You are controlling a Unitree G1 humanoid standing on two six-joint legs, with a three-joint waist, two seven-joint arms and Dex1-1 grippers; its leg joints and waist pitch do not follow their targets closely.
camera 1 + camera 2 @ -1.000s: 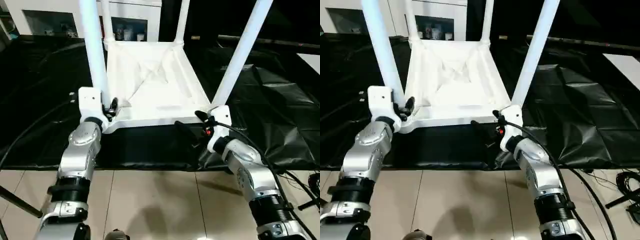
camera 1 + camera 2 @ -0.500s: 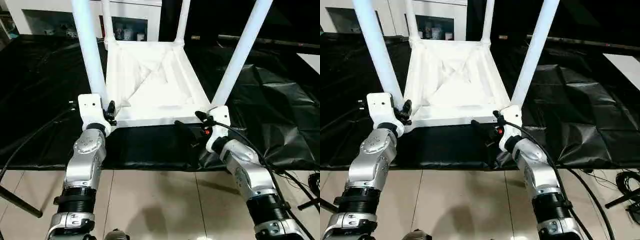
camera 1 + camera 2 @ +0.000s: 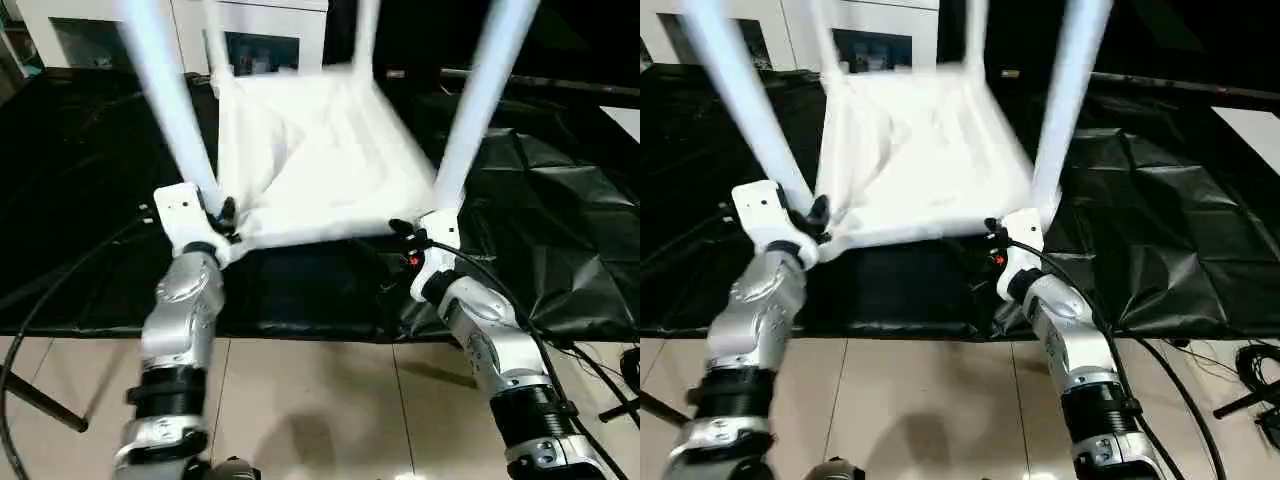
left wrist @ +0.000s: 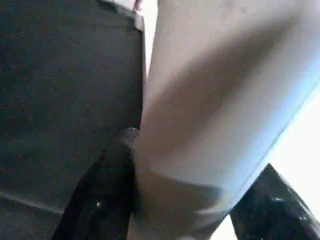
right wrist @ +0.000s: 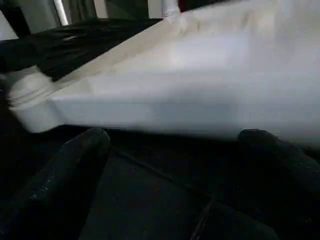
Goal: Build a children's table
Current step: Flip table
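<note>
A white plastic children's table (image 3: 320, 160) lies upside down on a black sheet (image 3: 560, 220) spread over a work table, its four round legs pointing up. The whole table looks blurred and tipped, its near edge lifted off the sheet. Behind it stands a white cabinet (image 3: 250, 30) with glass doors. Pale floor tiles (image 3: 320, 400) run between me and the sheet.

My left gripper (image 4: 185, 210) is at the near left corner of the table. Its two black fingers (image 4: 107, 200) are partly closed around the near left leg (image 3: 165, 110), one on each side, pressed against its thick base just above the corner.

My right gripper (image 5: 175, 150) sits at the near right corner, below the near right leg (image 3: 478, 110). Its fingers (image 5: 75, 170) are spread wide apart just under the table's rim, and I cannot tell whether they touch it.
</note>
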